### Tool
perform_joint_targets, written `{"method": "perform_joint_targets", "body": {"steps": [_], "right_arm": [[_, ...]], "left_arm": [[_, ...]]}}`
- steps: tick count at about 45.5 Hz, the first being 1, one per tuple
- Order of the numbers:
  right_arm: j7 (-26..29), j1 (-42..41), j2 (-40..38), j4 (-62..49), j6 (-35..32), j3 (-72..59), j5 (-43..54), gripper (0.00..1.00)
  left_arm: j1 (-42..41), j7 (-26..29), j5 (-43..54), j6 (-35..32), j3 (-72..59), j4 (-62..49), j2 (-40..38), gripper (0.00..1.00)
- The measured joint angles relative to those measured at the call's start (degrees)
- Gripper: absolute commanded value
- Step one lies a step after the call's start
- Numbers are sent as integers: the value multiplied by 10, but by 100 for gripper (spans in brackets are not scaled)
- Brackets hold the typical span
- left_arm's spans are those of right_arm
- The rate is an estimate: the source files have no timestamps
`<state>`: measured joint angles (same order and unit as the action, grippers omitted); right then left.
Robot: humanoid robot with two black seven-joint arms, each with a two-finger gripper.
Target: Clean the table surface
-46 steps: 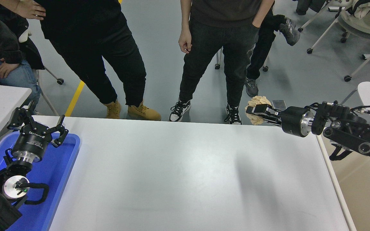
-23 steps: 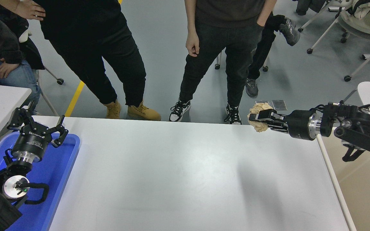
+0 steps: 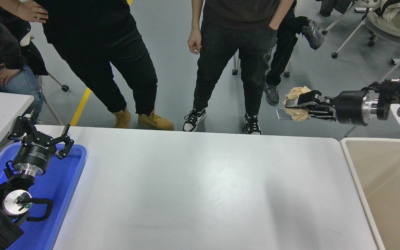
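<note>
Counter [image 3: 200, 187] looks bare | right hand [image 3: 295, 107] holds crumpled paper [image 3: 295, 113] past far edge | bin [image 3: 387, 187] at right, drop left | left hand [image 3: 42, 139] wide, parked over blue tray [image 3: 68, 187]

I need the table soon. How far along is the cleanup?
Nearly done, it seems: no litter shows on the table surface. In hand: the right gripper is shut on a crumpled beige wad, held in the air past the table's far right corner. Left: dropping it, probably into the beige bin on the right. The left gripper is parked over the blue tray.
</note>
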<state>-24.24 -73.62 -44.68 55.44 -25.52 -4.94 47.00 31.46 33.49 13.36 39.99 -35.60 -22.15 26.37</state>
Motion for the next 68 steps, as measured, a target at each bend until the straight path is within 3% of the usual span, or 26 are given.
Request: {"method": "perform_joint_targets", "body": {"steps": [11, 46, 54, 68], "right_arm": [[2, 29, 4, -100, 1, 0, -9, 0], [23, 174, 68, -464, 23, 1, -200, 0], [53, 207, 77, -503, 57, 1, -231, 0], [158, 241, 87, -534, 134, 2, -282, 0]], "left_arm": [[0, 0, 0, 0, 0, 0, 0, 100], [0, 0, 0, 0, 0, 0, 0, 100], [0, 0, 0, 0, 0, 0, 0, 100], [0, 0, 0, 0, 0, 0, 0, 100]]}}
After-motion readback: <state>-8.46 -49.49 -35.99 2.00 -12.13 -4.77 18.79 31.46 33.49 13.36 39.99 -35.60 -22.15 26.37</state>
